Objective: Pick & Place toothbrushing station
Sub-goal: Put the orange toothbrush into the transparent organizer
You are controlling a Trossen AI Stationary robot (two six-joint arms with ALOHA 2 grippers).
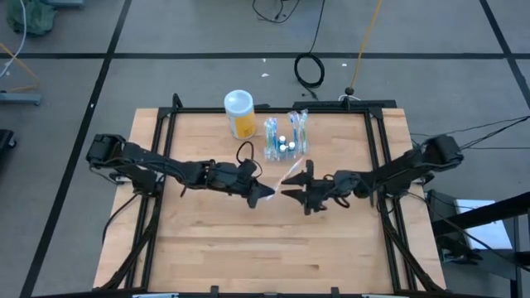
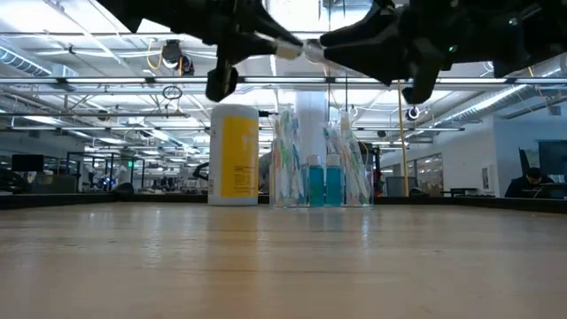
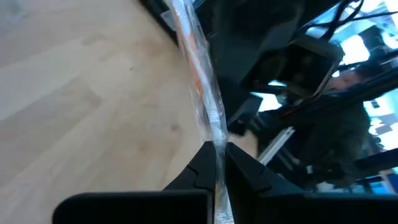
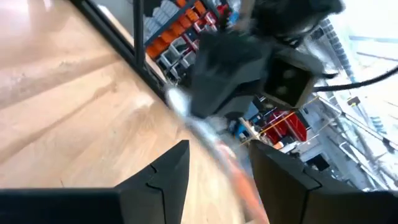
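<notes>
- Wrapped toothbrush (image 3: 200, 93) is hanging in the air above the table (image 1: 207, 257), and the left gripper (image 1: 263, 193) is pinching its end with fingers closed tight; such a thin hold on slippery wrap could let it swivel or drop.
- Right gripper (image 1: 290, 194) is facing it nearly tip to tip with fingers spread, holding nothing; closing off-centre could knock the brush loose or bump the other fingers.
- White lidded canister with a yellow label is standing just left of the toothbrushing station (image 1: 286, 136), which is sitting near the table's far edge, already crowded with brushes that could snag an insertion.
</notes>
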